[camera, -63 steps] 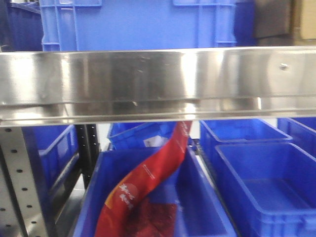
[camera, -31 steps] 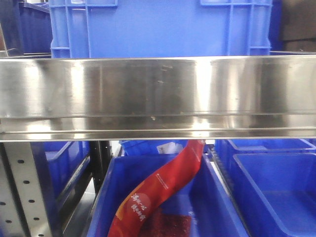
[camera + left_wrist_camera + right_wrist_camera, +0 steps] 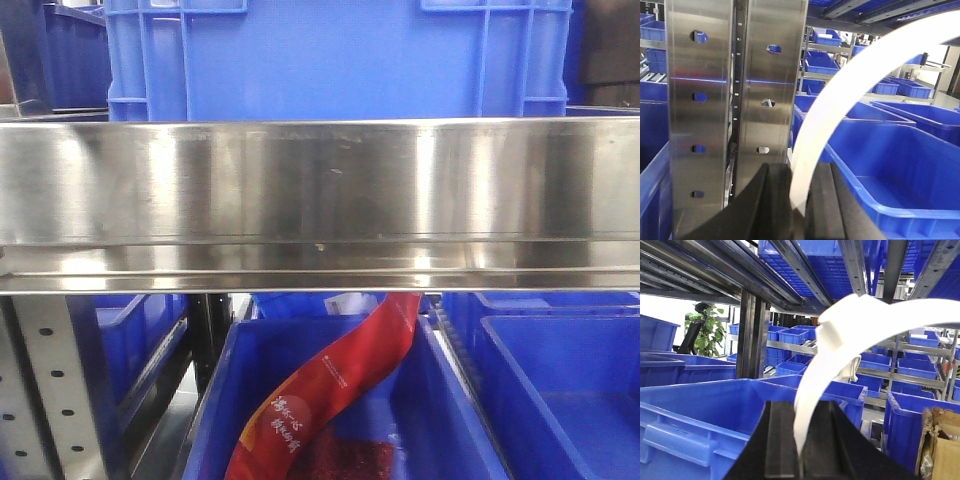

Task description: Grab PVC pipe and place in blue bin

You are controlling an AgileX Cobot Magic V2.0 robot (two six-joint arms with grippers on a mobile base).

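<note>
In the right wrist view my right gripper is shut on the PVC pipe, a thin white curved band with a square tab at its bend. It arcs up and off to the right, above a blue bin. My left gripper is shut on a white curved band that sweeps up to the right and out of frame. I cannot tell whether it is a separate piece. A blue bin lies below it to the right. Neither gripper shows in the front view.
A steel shelf rail crosses the front view with a large blue crate on top. Below it a red pouch leans in a blue bin. A perforated steel upright stands close by the left gripper. A cardboard box sits at the right.
In the front view the shelf rail, crate and bins have slid downward and to the right in the frame. The red pouch keeps its pose in its bin.
</note>
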